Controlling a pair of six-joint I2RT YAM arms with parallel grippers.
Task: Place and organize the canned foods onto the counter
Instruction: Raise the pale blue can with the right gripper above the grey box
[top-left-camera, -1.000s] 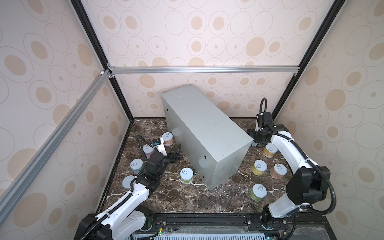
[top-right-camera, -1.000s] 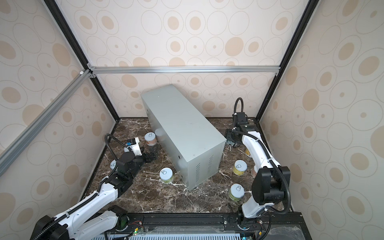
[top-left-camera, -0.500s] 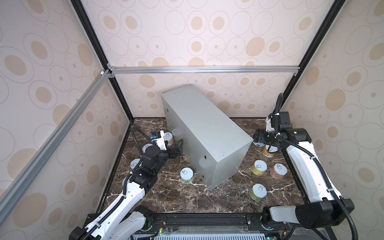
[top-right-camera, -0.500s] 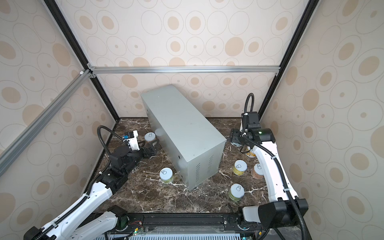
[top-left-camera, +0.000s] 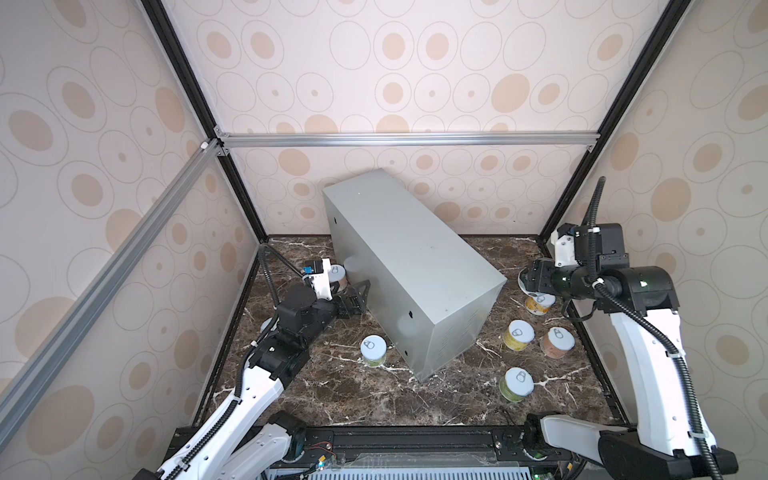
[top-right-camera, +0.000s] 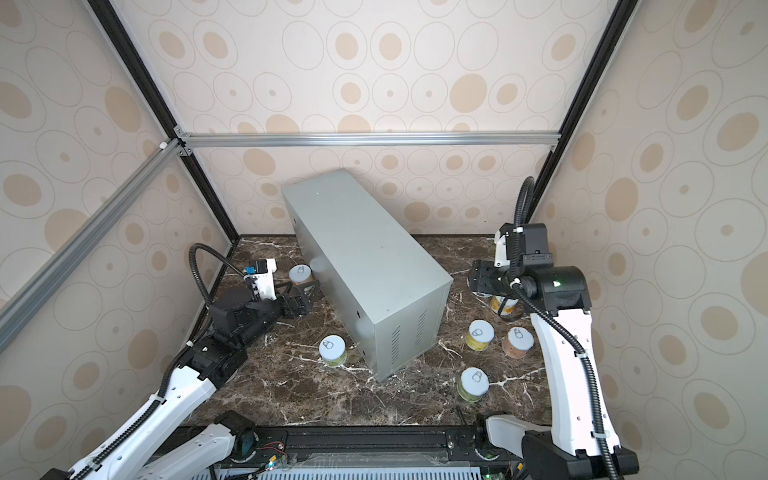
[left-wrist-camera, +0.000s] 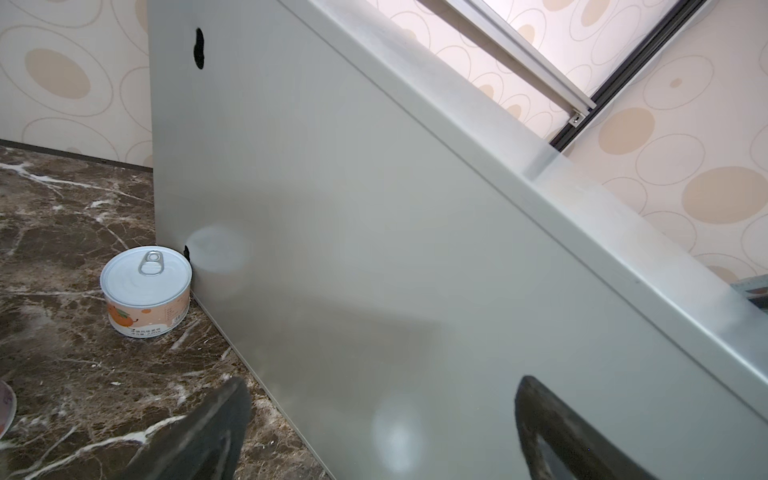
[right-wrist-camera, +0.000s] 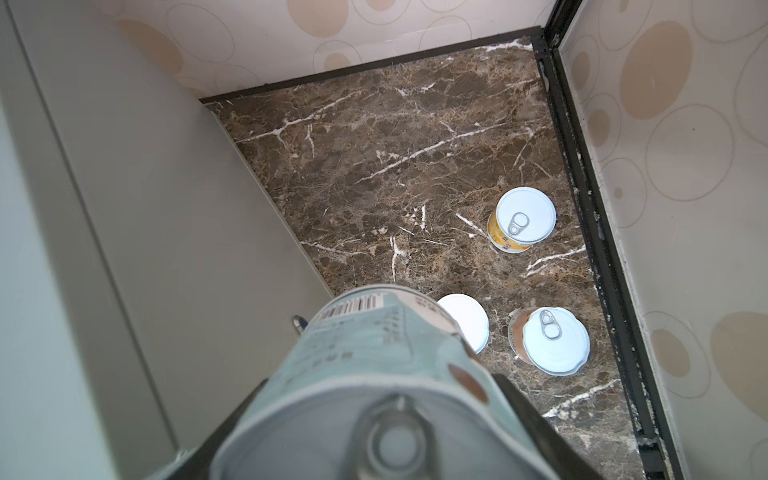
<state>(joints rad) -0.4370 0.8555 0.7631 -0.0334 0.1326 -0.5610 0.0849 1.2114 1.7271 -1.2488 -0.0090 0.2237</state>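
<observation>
In both top views, take the counter (top-left-camera: 415, 266) as the centre of the dial, with twelve at the back wall. Its flat top carries no tin. The left gripper (top-left-camera: 356, 296) is held well up at nine o'clock, just beside the counter's long wall. The right gripper (top-left-camera: 527, 281) hangs at three o'clock, above the marble (top-left-camera: 374, 399). Loose tins stand on the marble: an orange tin (top-left-camera: 336, 273) at ten, a green tin (top-left-camera: 373, 351) at seven, and a yellow tin (top-right-camera: 481, 334) and a pink-brown tin (top-right-camera: 517, 340) near four.

In the left wrist view the jaws are spread wide and empty, framing the counter's wall. The orange tin stands upright just beside the foot of that wall.

In the right wrist view the jaws pinch a teal tin (right-wrist-camera: 374, 374) by its sides, with its pull-tab lid facing the camera. It seems tipped off upright, though this close the angle is hard to read.

The step in hand looks like carrying the first tin to the counter. The next move calls for height above the top edge, then travel toward nine o'clock. The tin must be righted and set down before the jaws part.
</observation>
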